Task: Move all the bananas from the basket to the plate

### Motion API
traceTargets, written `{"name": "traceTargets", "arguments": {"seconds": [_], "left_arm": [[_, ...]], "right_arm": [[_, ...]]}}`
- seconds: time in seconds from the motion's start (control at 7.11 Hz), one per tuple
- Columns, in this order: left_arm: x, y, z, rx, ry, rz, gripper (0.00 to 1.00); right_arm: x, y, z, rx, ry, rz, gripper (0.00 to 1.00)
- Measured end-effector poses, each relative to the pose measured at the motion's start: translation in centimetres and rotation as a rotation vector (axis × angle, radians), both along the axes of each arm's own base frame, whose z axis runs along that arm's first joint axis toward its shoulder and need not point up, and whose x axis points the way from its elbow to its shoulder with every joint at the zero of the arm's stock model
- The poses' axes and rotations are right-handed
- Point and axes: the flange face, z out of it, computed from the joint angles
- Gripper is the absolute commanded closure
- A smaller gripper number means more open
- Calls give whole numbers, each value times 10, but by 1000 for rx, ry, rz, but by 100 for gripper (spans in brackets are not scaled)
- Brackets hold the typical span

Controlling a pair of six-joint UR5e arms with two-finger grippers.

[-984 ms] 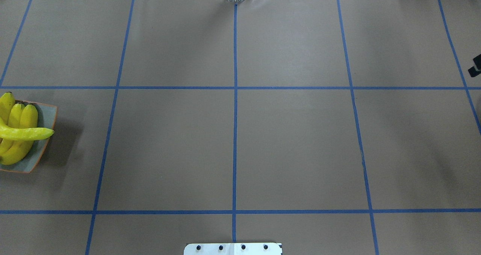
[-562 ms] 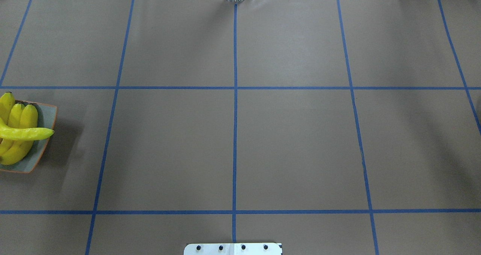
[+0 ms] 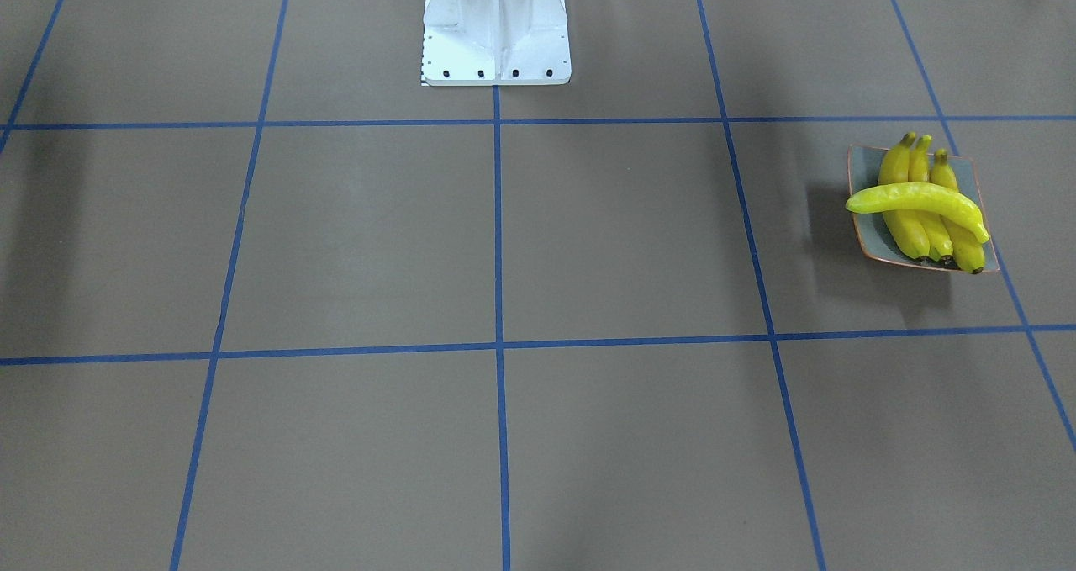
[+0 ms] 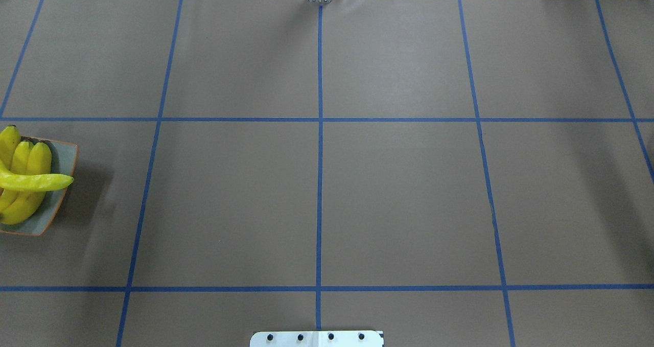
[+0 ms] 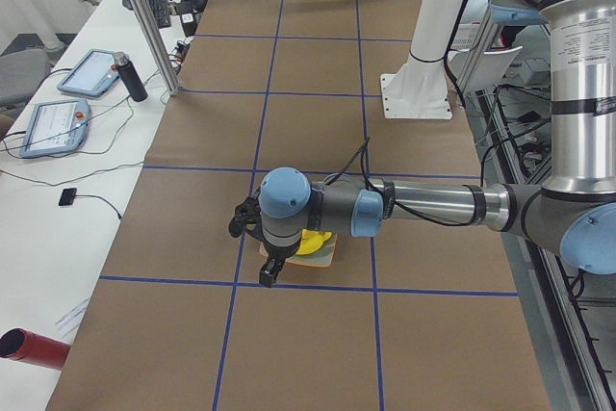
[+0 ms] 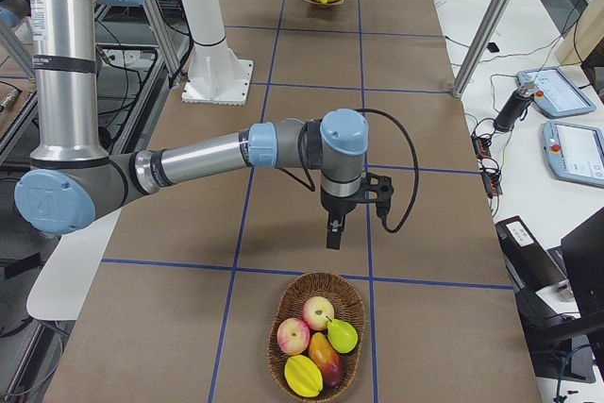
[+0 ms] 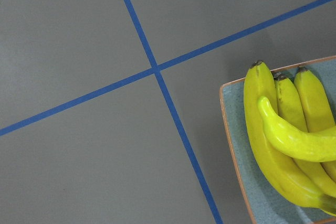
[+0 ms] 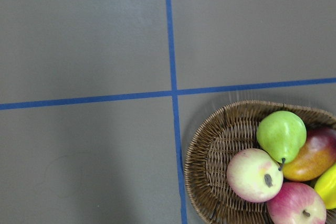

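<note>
Several bananas (image 3: 920, 209) (image 4: 25, 183) (image 7: 283, 145) lie on the grey-green plate (image 3: 868, 233) (image 4: 60, 159) (image 7: 233, 129), a paler one crosswise on top. In the exterior left view my left gripper (image 5: 270, 270) hangs over the plate (image 5: 330, 259); I cannot tell if it is open or shut. The wicker basket (image 6: 283, 307) (image 8: 210, 156) holds apples, a pear, a mango and a yellow fruit. My right gripper (image 6: 332, 233) hangs just beyond the basket in the exterior right view, and I cannot tell its state. Neither wrist view shows fingers.
The white robot base (image 3: 496, 41) (image 4: 317, 338) stands at mid-table on the robot's side. A metal post (image 6: 481, 30) and tablets (image 6: 571, 153) lie along the far side desk. Blue tape lines grid the brown table cover.
A dark part at the overhead view's right edge a second ago has slid out of sight. The bananas and plate have not moved.
</note>
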Motion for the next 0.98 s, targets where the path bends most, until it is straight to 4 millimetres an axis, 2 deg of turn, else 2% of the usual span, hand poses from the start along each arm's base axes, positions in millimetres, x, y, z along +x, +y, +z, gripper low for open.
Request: {"name": "traceTargets", "arguments": {"seconds": [0.14, 0.56, 0.84, 0.98], "left_arm": [[-1, -3, -2, -30, 4, -34, 0], [-3, -6, -13, -114, -12, -144, 0], [-4, -6, -13, -125, -21, -158, 0], [-4, -5, -12, -128, -22, -159, 0]], "right_arm": [[0, 8, 16, -7, -12, -17, 0], [-3, 27, 42, -40, -52, -29, 0], [-3, 26, 54, -16, -59, -28, 0], [-3, 23, 53, 2, -58, -26, 0]]}}
